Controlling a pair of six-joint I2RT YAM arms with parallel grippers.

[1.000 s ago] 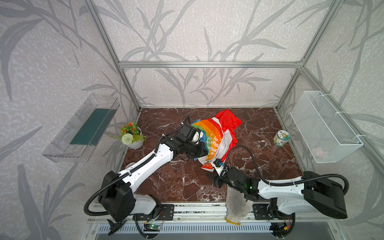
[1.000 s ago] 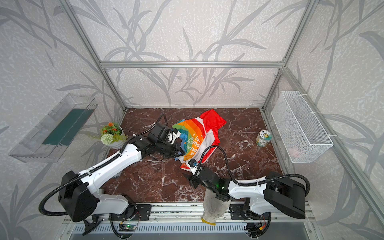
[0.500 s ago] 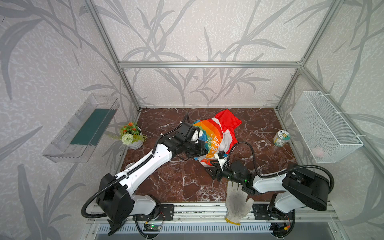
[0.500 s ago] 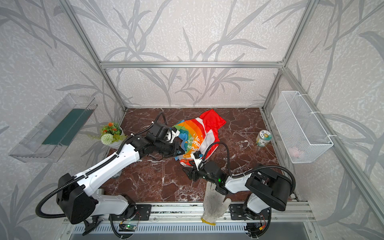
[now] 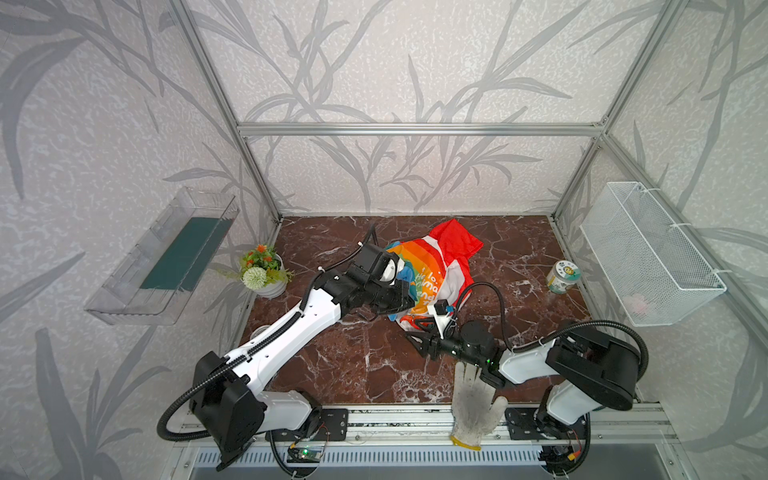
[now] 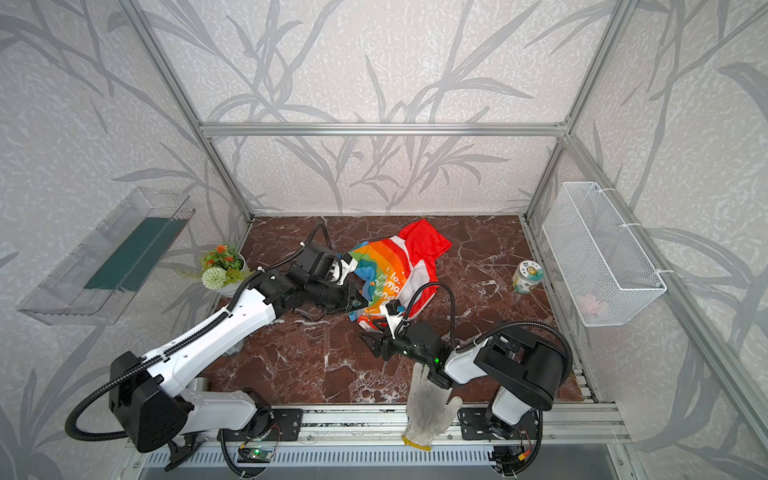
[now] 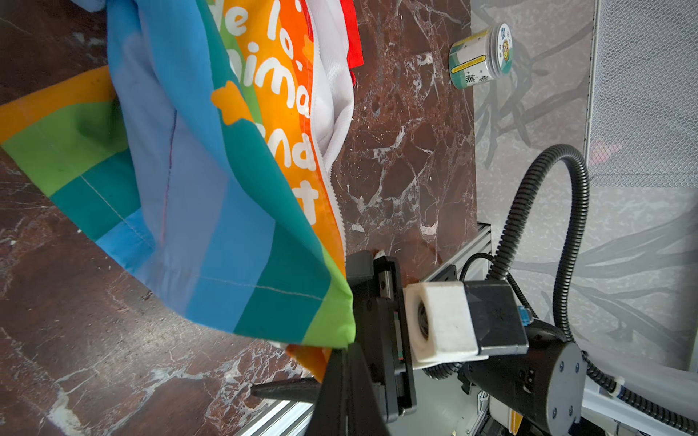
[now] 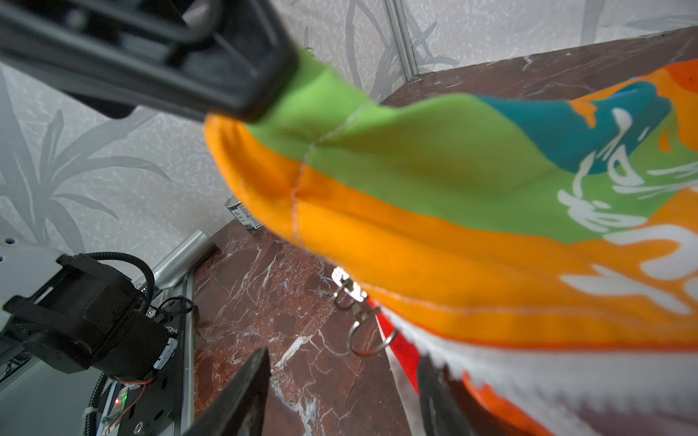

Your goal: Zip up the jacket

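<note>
- Here the jacket lies bunched on the desk. Its near hem is between the two hands, and its red hood is spread well beyond them.
- The left hand is clamped tight on the hem's green corner and holds it up off the desk. The right wrist view shows the cloth pinched in the black fingers.
- The right hand stands partly spread and holds nothing. It is low over the desk, just under the raised hem.
- The ring pull dangles just ahead of that hand's tips and touches neither finger.
- The white zipper teeth run past one of its fingers.
- A glove lies behind the right hand, under its wrist, draped over the desk's front rail.
- A jar stands well off to the right hand's outer side, near a wire basket.
- A plant sits apart on the left hand's outer side.
</note>
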